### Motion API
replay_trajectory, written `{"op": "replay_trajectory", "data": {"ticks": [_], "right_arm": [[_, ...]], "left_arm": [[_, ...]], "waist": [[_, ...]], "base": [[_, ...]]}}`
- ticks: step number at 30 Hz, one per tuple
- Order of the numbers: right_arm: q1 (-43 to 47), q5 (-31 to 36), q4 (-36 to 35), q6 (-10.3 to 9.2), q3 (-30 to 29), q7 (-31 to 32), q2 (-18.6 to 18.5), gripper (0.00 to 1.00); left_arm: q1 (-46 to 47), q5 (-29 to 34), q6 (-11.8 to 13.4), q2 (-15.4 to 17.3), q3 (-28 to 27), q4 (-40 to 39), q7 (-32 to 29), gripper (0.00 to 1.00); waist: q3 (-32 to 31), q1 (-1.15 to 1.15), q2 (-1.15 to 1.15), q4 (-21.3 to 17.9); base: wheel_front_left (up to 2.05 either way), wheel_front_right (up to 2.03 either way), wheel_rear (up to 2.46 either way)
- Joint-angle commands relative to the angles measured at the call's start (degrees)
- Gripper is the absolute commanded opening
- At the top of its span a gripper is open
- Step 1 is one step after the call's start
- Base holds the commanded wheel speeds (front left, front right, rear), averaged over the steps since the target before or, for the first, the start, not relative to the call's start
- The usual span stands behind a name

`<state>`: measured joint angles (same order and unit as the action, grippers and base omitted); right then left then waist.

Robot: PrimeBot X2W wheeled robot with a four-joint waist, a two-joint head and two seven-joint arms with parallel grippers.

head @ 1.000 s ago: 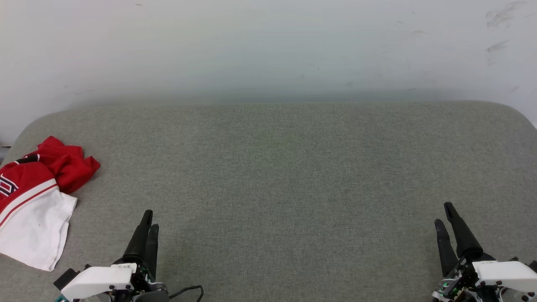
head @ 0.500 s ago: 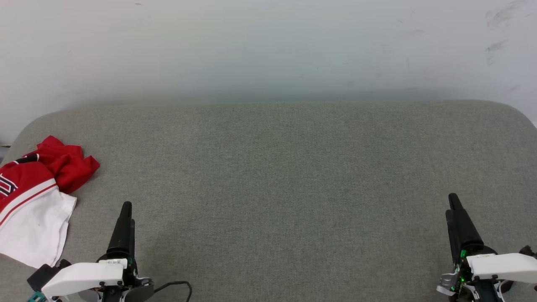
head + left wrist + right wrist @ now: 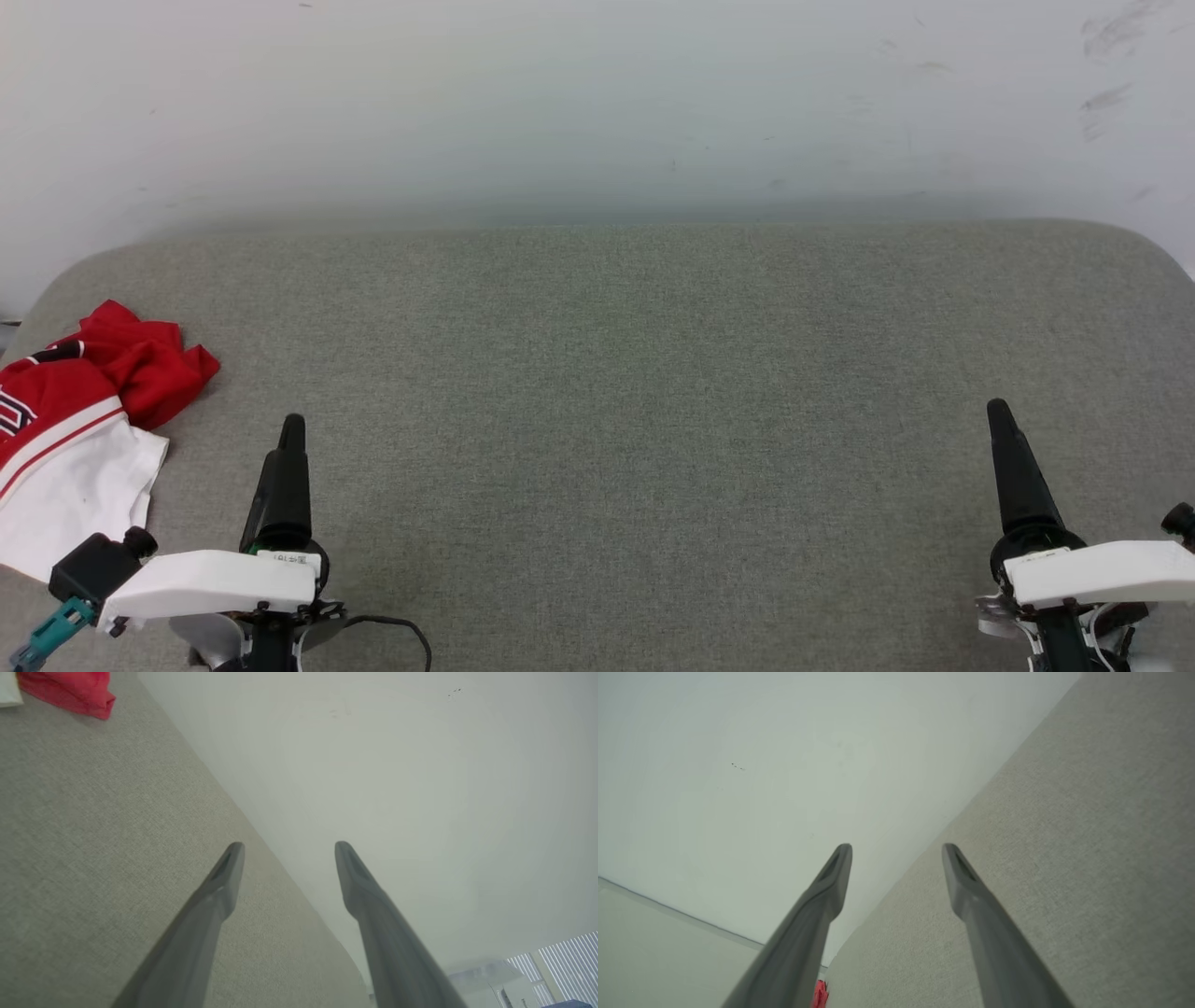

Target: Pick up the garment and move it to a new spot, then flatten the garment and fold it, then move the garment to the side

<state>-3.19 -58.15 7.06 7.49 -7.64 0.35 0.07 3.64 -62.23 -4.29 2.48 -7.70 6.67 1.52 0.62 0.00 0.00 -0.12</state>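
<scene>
At eight o'clock on the grey woven surface (image 3: 607, 373), the garment (image 3: 70, 420) is seen crumpled, red cloth bunched above white, red-striped cloth. At seven and five o'clock, the tapered dark fingers of the left gripper (image 3: 285, 847) and right gripper (image 3: 896, 847) are spread wide.

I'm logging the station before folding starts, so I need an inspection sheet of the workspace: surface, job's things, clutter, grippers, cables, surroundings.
Surface: grey fabric-covered table, rounded far corners, no stains seen.
Job's things: red-and-white jersey T-shirt crumpled at the table's left edge, not flattened or folded, partly cut off by the head view's edge.
Clutter: nothing seen.
Grippers: left gripper open, holding nothing, near the shirt but apart from it; right gripper open, holding nothing, over the table's right side.
Cables: black cable looping by the left wrist, off the shirt.
Surroundings: pale wall behind the table, scuff marks at its upper right.
</scene>
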Motion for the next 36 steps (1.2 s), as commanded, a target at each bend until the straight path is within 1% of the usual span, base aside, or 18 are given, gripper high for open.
{"op": "replay_trajectory", "data": {"ticks": [1, 11, 16, 25, 36], "right_arm": [[-0.45, 2.2, -1.55, 0.0, 0.34, -0.52, -0.04, 1.0], [0.16, 15.51, -3.99, 0.0, 2.44, -2.86, -0.05, 1.0], [0.47, 21.15, -4.34, 0.0, 3.2, -3.94, -0.06, 1.0], [0.93, 29.45, -5.1, 0.0, 4.14, -5.74, -0.07, 1.0], [1.47, 38.0, -5.66, 0.0, 4.67, -7.75, -0.07, 1.0]], "left_arm": [[0.41, 2.33, 0.58, 0.24, 0.26, -1.49, 0.52, 1.0], [-0.37, 15.61, 3.19, 0.35, 3.02, -3.62, 2.56, 1.0], [-0.72, 20.88, 4.83, 1.31, 4.6, -4.02, 3.5, 1.0], [-1.21, 28.16, 8.59, 3.75, 7.98, -4.0, 5.11, 1.0], [-1.48, 34.59, 12.38, 5.97, 11.43, -4.43, 6.91, 1.0]], "waist": [[0.01, 0.0, 0.0, 0.0], [0.21, 0.0, 0.0, -0.04], [0.3, 0.0, 0.0, -0.05], [0.3, 0.0, 0.0, -0.12], [0.35, 0.0, 0.0, -0.17]], "base": [[0.0, 0.0, 0.0], [0.0, 0.0, 0.0], [0.0, 0.0, 0.0], [0.0, 0.0, 0.0], [0.0, 0.0, 0.0]]}}
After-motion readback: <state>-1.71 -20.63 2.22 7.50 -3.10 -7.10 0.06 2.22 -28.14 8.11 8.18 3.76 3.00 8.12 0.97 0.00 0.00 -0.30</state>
